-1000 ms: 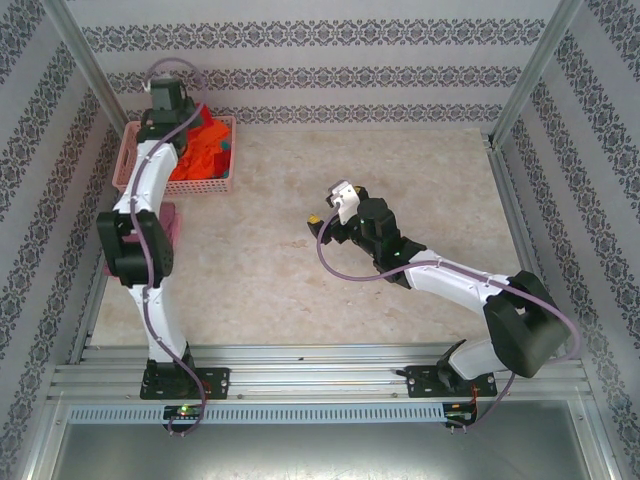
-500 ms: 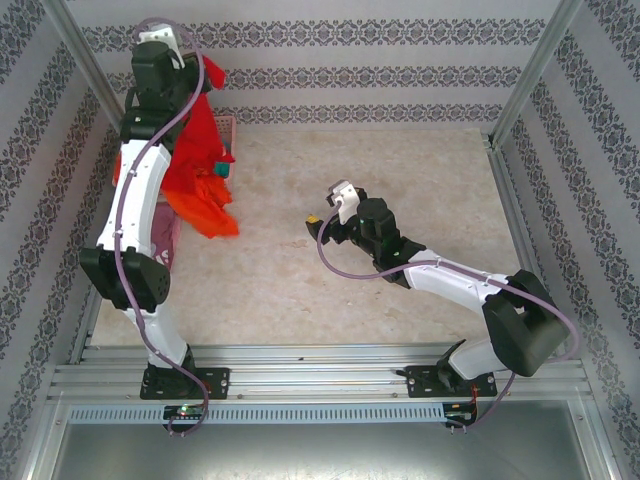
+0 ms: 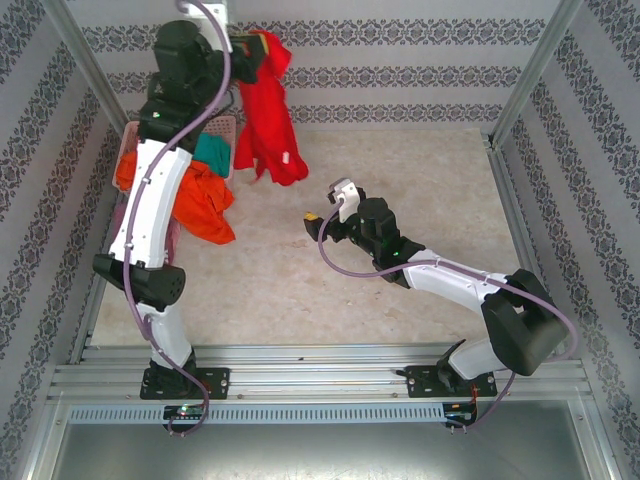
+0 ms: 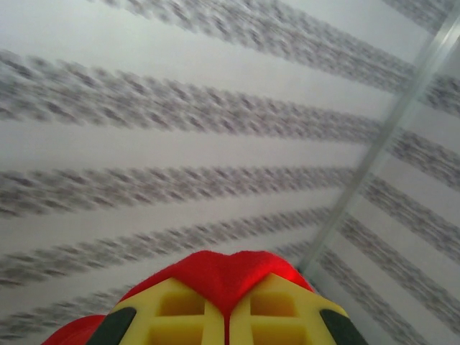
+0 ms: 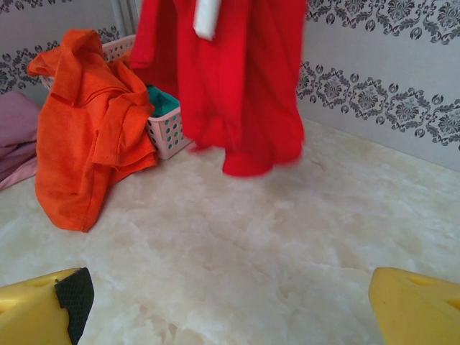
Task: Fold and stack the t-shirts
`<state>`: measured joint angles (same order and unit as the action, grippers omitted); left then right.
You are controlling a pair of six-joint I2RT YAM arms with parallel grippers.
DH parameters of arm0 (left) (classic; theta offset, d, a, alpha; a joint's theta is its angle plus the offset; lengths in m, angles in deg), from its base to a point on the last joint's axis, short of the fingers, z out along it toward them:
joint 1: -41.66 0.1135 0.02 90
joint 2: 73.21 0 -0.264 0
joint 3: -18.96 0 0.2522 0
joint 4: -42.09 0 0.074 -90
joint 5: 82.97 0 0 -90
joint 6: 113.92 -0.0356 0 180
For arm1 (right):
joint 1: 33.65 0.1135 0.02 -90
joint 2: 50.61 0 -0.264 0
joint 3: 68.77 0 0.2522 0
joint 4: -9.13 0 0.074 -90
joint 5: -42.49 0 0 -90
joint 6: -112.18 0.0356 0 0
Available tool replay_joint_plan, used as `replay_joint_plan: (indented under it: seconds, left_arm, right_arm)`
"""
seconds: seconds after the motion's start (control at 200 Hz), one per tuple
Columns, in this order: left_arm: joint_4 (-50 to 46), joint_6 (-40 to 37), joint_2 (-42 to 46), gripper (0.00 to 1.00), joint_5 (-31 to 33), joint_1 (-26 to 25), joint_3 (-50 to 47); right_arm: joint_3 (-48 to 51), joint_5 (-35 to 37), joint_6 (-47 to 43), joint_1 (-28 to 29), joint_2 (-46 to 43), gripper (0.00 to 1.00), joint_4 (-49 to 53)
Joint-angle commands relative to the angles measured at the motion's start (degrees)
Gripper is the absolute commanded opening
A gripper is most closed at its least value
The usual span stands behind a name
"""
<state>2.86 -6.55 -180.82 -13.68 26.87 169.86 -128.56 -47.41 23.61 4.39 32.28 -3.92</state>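
Observation:
A bright red t-shirt [image 3: 270, 115] hangs in the air over the back of the table, and my left gripper [image 3: 255, 45] holds it by its top edge. In the left wrist view the yellow fingers [image 4: 180, 313] are pressed together with red cloth [image 4: 223, 269] pinched between them. The red t-shirt [image 5: 237, 86] dangles a little above the table in the right wrist view. An orange t-shirt [image 3: 205, 205] spills from the pink basket [image 3: 228, 128] onto the table. A teal t-shirt [image 3: 212, 152] lies in the basket. My right gripper [image 3: 325, 215] hovers mid-table, open and holding nothing.
A dusty maroon t-shirt [image 5: 14, 136] lies on the table left of the orange one. Patterned walls and metal corner posts [image 3: 530, 70] enclose the table. Bare marble surface [image 5: 273, 244] stretches in front of my right gripper.
My left arm has risen and swung right, lifting the red t-shirt out of the basket. The orange t-shirt was dragged over the basket's rim onto the table. The right arm has stayed still.

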Motion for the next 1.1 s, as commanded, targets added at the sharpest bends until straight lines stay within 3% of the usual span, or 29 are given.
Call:
replay_joint_plan:
  seconds: [0.0,0.04,0.085,0.11,0.165,0.19,0.41,0.51,0.585,0.694,0.799,1.094]
  left_arm:
    - [2.6,3.3,3.4,0.00,-9.0,-2.3,-6.0]
    - [4.9,4.4,4.7,0.00,-10.8,-2.7,-10.5]
    - [7.9,5.4,6.7,0.17,-11.8,-3.0,-16.7]
    - [9.8,5.6,7.9,0.33,-11.7,-3.0,-20.5]
    - [12.8,5.2,10.9,0.89,-8.3,-3.0,-28.4]
    - [13.5,4.7,12.2,1.00,-6.1,-2.9,-31.8]
    - [14.6,1.7,23.9,1.00,15.7,0.8,-56.8]
    - [17.1,3.4,27.2,1.00,25.9,5.2,-69.2]
    - [19.2,6.8,27.2,1.00,30.1,10.0,-76.5]
    - [22.9,12.3,24.8,1.00,31.2,16.5,-83.4]
    - [25.4,13.8,19.5,1.00,27.2,20.1,-84.3]
    - [30.8,18.9,5.8,1.00,18.4,21.1,-79.4]
  right_arm:
    - [0.3,-2.2,1.1,0.5,-1.0,0.98,-3.2]
    - [0.5,-3.0,1.2,0.6,-1.2,0.98,-3.8]
    - [0.7,-4.0,1.2,0.5,-1.4,0.98,-4.4]
    - [0.9,-5.0,1.0,0.6,-1.5,0.98,-4.8]
    - [1.2,-6.9,0.8,0.6,-1.6,0.98,-5.5]
    - [1.3,-7.7,0.8,0.5,-1.6,0.98,-5.8]
    - [0.3,-12.2,0.6,0.6,0.0,0.98,-5.6]
    - [-0.9,-12.1,0.7,0.6,1.9,0.98,-6.0]
    - [-1.7,-12.5,1.3,0.6,3.5,0.98,-6.9]
    - [-3.5,-14.1,2.2,0.6,5.8,0.98,-7.3]
    - [-4.5,-14.7,3.0,0.6,7.1,0.98,-7.8]
    - [-4.3,-14.2,3.2,0.8,6.8,0.98,-7.3]
